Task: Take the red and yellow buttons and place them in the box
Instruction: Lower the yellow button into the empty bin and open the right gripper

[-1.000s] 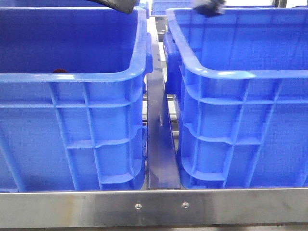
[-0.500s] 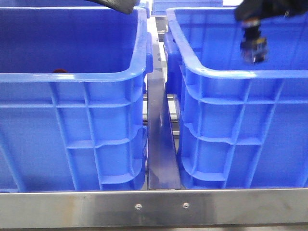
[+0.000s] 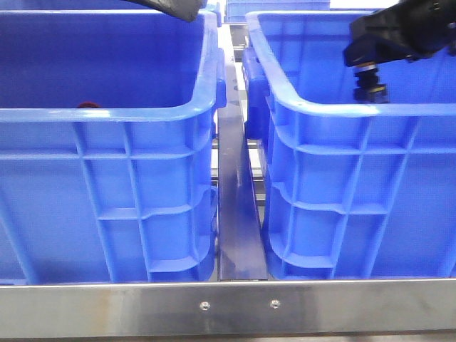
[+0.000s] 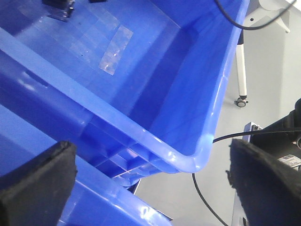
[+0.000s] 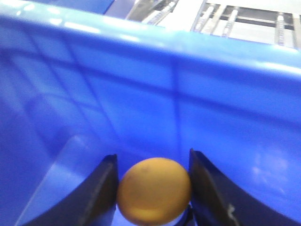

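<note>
On the steel-edged bench (image 3: 235,306) we see two blue crates; inside the right box (image 3: 356,199), our right pincer (image 5: 153,188) grips the yellow button (image 5: 154,190). Left pincer (image 4: 150,183) gapes wide over the crates' rims.

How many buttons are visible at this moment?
2: the yellow button sits between the right gripper's fingers inside the right crate; a red sliver behind the left crate's front rim is probably the red one. Others may be hidden.
</note>
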